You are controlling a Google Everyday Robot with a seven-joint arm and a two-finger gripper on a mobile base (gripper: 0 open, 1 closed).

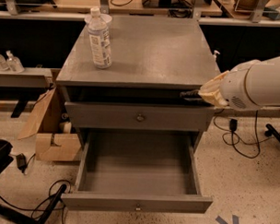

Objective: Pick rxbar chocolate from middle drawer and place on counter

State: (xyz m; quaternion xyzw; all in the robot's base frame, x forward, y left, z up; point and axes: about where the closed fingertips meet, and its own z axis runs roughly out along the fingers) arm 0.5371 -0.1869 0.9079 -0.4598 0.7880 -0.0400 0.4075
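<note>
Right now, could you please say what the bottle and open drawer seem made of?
Clear white-labelled bottle: glossy see-through plastic, probably. Wide grey open drawer: matte painted metal or laminate, unclear; flat even colour. The hand is above that drawer's right wall.

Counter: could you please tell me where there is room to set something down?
The counter is bare right of and in front of the bottle at its left front. Only the front right corner is tight: the gripper sits just under its edge.

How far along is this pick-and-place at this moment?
Done so far: the drawer is open and its floor shows no bar. In hand: the gripper sits at the right, just below the counter. Left: no bar lies on the counter, only a bottle.
</note>
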